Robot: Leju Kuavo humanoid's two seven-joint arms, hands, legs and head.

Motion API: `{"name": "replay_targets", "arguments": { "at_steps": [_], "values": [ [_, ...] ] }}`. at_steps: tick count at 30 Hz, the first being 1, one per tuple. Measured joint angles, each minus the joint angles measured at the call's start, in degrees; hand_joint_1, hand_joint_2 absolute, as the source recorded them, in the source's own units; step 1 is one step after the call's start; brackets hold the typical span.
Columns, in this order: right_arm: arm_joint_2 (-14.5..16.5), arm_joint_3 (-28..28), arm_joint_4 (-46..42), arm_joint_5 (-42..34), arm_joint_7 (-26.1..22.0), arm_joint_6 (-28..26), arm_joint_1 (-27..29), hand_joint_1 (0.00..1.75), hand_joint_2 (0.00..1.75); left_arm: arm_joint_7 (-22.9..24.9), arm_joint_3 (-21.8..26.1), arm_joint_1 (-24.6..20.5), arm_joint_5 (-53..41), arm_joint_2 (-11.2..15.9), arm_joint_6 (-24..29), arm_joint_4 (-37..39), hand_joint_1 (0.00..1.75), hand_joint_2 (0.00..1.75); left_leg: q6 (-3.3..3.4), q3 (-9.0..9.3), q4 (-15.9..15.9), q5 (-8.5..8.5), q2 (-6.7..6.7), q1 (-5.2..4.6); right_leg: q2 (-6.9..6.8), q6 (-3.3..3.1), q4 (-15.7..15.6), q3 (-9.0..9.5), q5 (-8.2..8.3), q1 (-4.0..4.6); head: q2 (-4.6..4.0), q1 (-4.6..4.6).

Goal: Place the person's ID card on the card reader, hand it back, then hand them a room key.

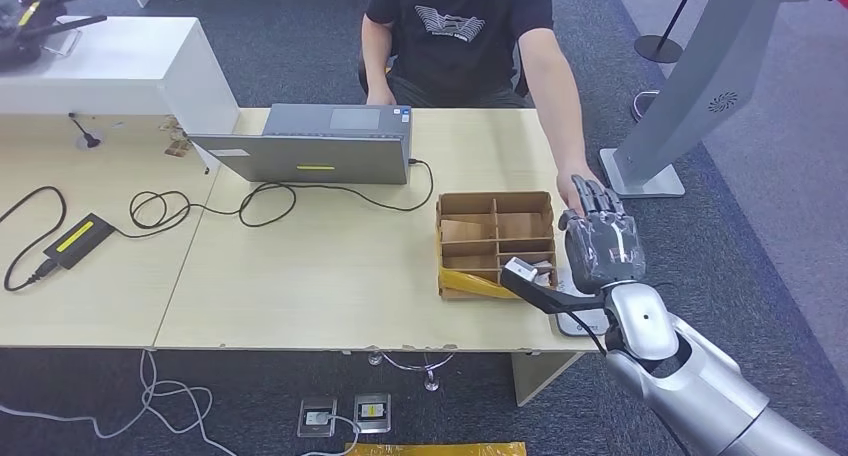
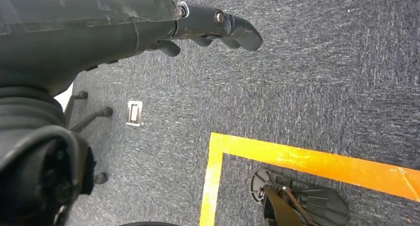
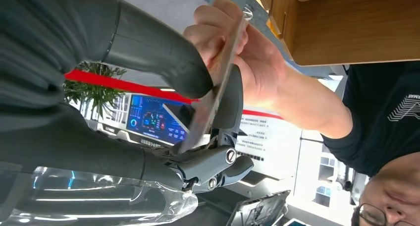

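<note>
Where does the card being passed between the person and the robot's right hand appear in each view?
Head view: hidden behind the right hand at the table's right edge.
Left wrist view: not in it.
Right wrist view: the card is edge-on at center, between the robot's thumb and fingers.
Shared landmark: the person's hand.
</note>
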Motion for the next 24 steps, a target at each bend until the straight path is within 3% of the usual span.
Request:
{"name": "replay_targets", "arguments": {
  "at_steps": [24],
  "values": [
    [-1.3, 0.0, 1.0, -1.5, 1.5, 1.5, 0.9, 1.75, 1.75, 0.0, -0.7, 0.0, 2.4, 0.2, 0.2, -0.1, 0.0, 0.0, -0.02, 0.03, 0.0, -0.02, 0.14, 0.0, 0.11, 0.0, 0.0, -0.05, 0.0, 0.0, -0.01, -0.02]
  ]
}}
